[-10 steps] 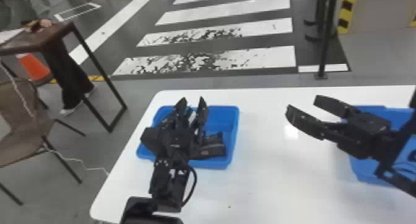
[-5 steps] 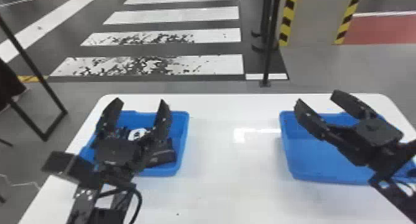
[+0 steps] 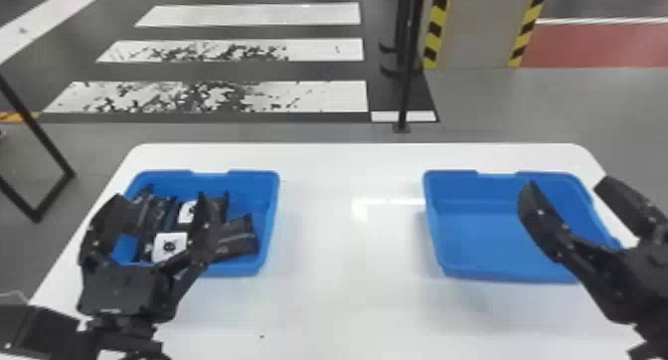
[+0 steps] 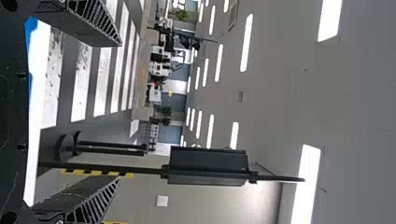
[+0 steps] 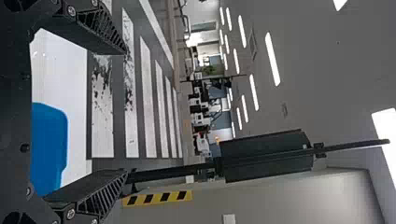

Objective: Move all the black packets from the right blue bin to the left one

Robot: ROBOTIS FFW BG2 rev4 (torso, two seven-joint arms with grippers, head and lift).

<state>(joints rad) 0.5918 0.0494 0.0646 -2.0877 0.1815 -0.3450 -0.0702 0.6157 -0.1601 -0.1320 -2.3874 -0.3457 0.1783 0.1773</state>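
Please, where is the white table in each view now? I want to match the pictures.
Head view: the white table fills the middle, under the left blue bin and right blue bin.
Left wrist view: a thin strip beyond the base of the left gripper.
Right wrist view: a wider patch beyond the base of the right gripper.
Shared landmark: white floor stripes.

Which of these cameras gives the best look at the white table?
The head view: it shows much of the white table from above, with the left blue bin and right blue bin on it. The left wrist view shows a narrow strip of it, the right wrist view a wider patch.
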